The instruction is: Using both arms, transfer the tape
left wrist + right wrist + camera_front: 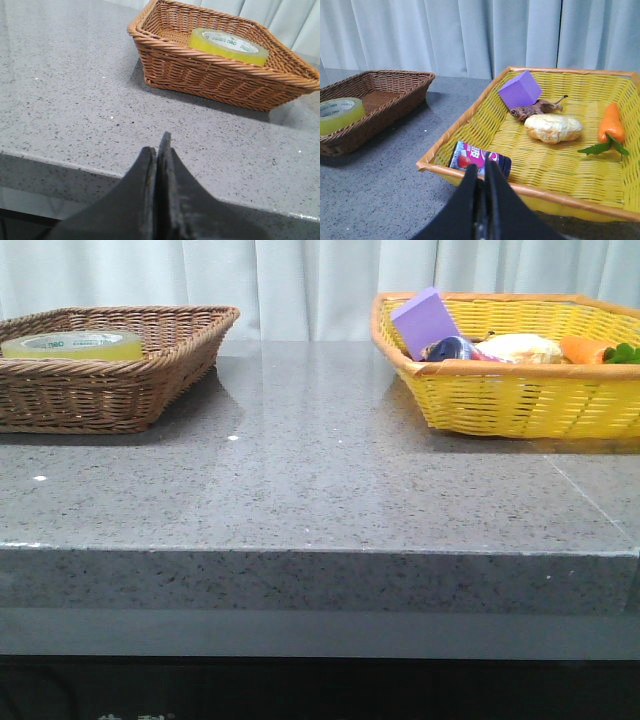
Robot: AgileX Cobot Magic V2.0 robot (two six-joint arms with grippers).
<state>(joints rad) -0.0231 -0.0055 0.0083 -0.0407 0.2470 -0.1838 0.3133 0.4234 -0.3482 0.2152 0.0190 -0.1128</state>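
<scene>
Judging by how things lie, the transfer looks either not begun or already finished; the pictures cannot settle which. The tape lies flat in the brown basket on the left side of the table, well apart from the yellow basket with its purple block, bread roll, carrot and small can. The left gripper and the right gripper are both pressed closed on nothing, each hovering near the table's front edge, away from the tape.

woven wicker on polished stone

glossy translucent tape in a brown wicker basket; bench speckled grey stone, shiny; matt black fingers.
</scene>
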